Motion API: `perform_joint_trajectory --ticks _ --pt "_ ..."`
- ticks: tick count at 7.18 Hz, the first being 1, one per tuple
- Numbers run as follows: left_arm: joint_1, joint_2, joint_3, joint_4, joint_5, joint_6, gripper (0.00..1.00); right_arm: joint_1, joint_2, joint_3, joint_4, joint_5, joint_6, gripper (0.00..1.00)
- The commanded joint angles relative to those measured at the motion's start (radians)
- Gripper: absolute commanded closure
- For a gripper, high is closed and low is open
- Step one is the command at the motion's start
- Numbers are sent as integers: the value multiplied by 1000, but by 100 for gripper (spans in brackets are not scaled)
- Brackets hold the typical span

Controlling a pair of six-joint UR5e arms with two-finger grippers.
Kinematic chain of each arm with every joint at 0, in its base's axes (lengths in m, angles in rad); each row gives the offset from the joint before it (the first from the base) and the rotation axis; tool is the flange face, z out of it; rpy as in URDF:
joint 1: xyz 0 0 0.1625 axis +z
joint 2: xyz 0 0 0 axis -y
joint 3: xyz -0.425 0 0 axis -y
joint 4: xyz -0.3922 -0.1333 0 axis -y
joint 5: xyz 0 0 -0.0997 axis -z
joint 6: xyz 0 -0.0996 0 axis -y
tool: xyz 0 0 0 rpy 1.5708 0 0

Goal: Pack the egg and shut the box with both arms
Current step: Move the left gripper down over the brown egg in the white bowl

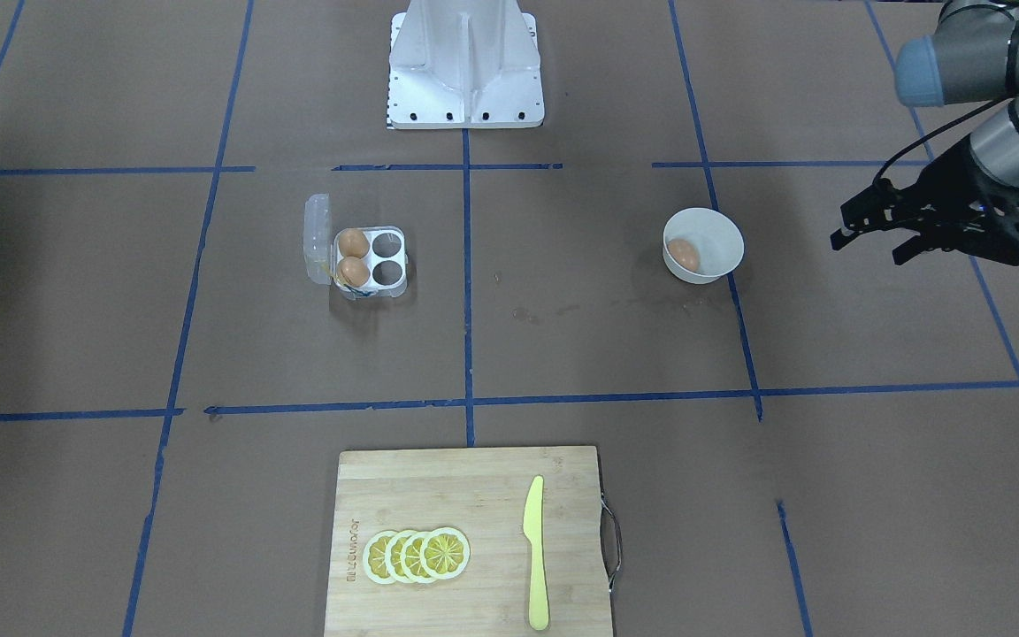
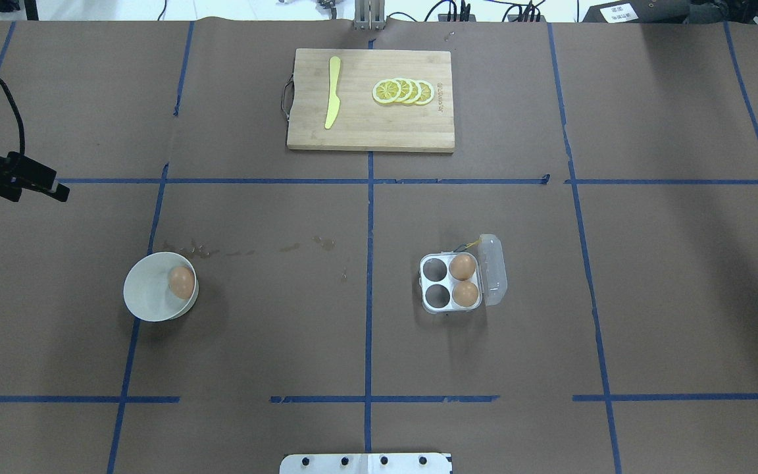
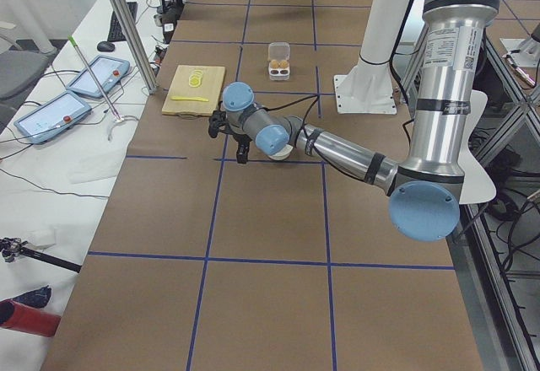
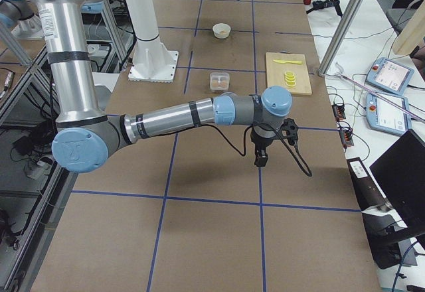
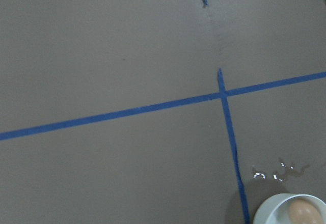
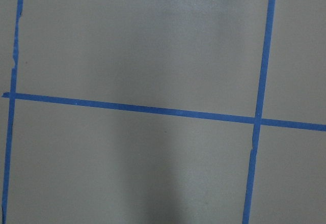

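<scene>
A tan-brown egg (image 1: 685,255) lies in a round white bowl (image 1: 724,237), which also shows in the overhead view (image 2: 144,297) and the left wrist view (image 5: 269,212). The clear four-cell box (image 1: 371,257) stands with its lid (image 1: 318,239) hinged open. Two eggs (image 2: 462,266) (image 2: 465,293) fill the cells beside the lid; the other two cells are empty. My left gripper (image 1: 868,250) is open and empty, hovering well off to the side of the bowl. My right gripper (image 4: 260,159) shows only in the exterior right view, far from the box; it is open.
A wooden cutting board (image 1: 465,495) carries a yellow knife (image 1: 536,553) and lemon slices (image 1: 417,555) on the operators' side. The white stand (image 1: 465,66) is at the robot's edge. Faint stains (image 2: 241,250) mark the brown paper near the bowl.
</scene>
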Motion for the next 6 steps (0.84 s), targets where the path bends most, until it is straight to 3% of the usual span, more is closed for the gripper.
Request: perform_joint_trajectory --ticks 1,5,6 --pt "173 -20 -1 -90 64 -261 0 0 0 -2 -2 2 -1 0" --pt "274 -65 24 -91 100 -396 18 -15 -2 -9 0 3 -3 0" --pt "294 -65 30 -92 105 -394 18 -19 -2 -11 0 2 -3 0"
